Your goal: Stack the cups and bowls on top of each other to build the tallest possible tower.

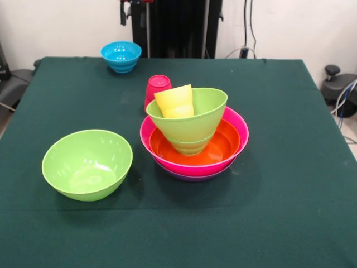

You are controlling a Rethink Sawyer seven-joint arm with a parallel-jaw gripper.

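The tower stands mid-table: a purple bowl (195,176) lowest, then a hot pink bowl (239,134) and an orange bowl (224,146) nested in it. One lime green bowl sits in the orange one, tipped to the left. The yellow cup (175,101) leans inside the green bowl. A red cup (158,87) stands on the cloth just behind the pile. Another large lime green bowl (87,163) sits alone at the front left. A small sky blue bowl (121,56) is at the far left. The gripper (134,11) barely shows at the top edge, well away from everything.
The green tablecloth (290,184) covers the table to its edges. A black pedestal (181,28) rises behind the far edge. Cables and a dark chair base (337,84) are off the table at the right.
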